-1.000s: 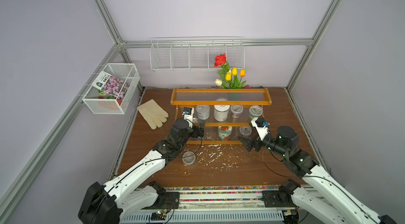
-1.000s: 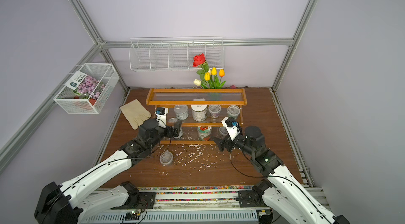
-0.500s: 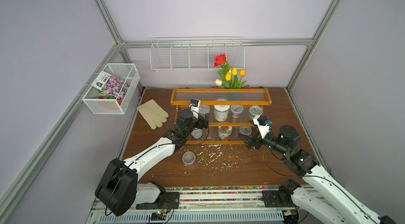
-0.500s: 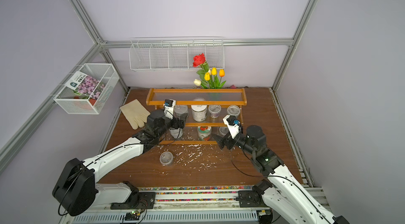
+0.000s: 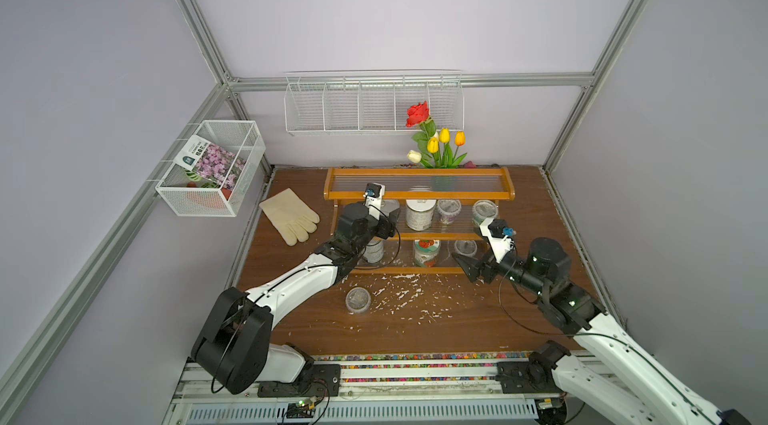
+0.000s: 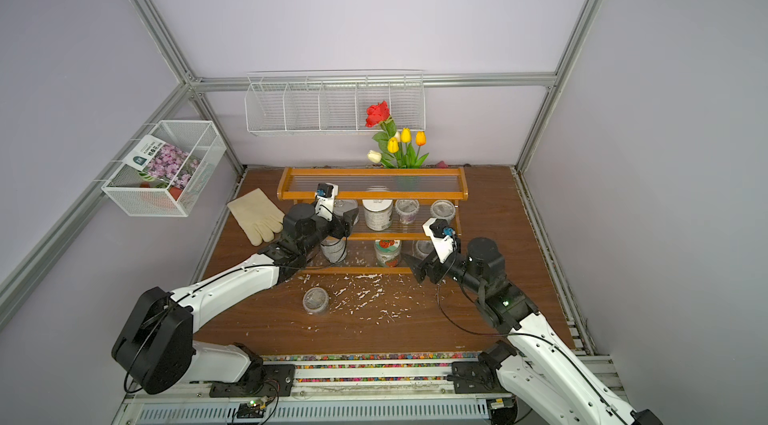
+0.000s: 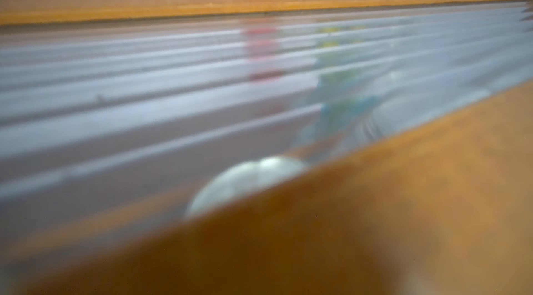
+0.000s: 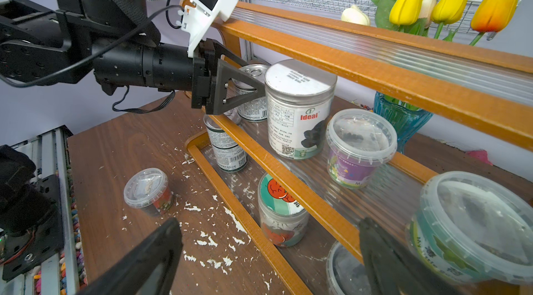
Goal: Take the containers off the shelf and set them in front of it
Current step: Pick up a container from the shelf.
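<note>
The left arm stretches long and low from the base rail, its white forearm rising to a black wrist pushed in under the top tier of the shelf. The left gripper lies level on the middle tier, its black triangular fingers on either side of a silver pull-tab tin. The jaws straddle the tin closely, but whether the pads press it I cannot tell from this angle. The right arm is bent at the elbow, its wrist low off the shelf's right front corner. The right gripper is spread wide, holds nothing and points at the lower tiers.

The shelf is a stepped rack of orange-brown wooden rails with clear ribbed plastic panels, standing at the back of the dark wood-grain table. On the middle tier, just beside the tin, stands a tall white-lidded jar with a printed label. Next along are a purple-labelled cup of clear plastic and a wider right-end cup. The bottom tier holds a second tin, a jar with red-fruit lid and a bottom-tier cup, partly hidden. One clear lidded cup stands on the table in front of the shelf, among scattered white flakes.
</note>
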`<state>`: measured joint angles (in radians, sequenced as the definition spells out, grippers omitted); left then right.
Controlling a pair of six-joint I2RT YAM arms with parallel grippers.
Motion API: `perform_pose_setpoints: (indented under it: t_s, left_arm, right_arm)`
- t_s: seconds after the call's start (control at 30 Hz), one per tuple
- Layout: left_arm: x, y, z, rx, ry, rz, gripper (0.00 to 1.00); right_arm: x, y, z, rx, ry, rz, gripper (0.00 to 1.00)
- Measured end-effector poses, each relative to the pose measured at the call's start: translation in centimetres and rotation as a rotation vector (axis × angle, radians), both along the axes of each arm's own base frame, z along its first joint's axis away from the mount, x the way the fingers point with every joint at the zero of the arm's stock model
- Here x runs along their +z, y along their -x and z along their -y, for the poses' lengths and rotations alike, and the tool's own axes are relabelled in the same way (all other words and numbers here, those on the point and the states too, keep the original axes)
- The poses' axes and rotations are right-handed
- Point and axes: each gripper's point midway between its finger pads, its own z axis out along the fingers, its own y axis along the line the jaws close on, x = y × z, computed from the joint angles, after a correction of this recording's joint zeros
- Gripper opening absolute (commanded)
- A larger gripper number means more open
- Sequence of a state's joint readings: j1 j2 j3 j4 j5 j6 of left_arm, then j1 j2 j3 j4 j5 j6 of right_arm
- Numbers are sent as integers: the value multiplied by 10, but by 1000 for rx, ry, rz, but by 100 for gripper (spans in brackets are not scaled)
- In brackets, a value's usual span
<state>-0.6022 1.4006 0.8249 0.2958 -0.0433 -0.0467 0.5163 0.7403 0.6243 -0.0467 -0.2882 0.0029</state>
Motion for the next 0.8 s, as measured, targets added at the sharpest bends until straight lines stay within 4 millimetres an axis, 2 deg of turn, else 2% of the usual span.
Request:
perform_pose_setpoints:
  t_s: [0.27,0.5,0.63,0.8]
  left_arm:
    - [4,13,-5,-22,-27,-23,73]
    - [27,36,-12,-62,-5,-12,70]
    - [37,64,-11,-124,23,-17,70]
    - [29,129,17,-264,32,-55,69]
  right_arm:
    - [0,0,0,0,0,0,98]
    - [-1,0,0,1,2,-4,98]
    - [-2,0,-1,4,2,-7,98]
    - [-2,0,-3,19,2,-13,98]
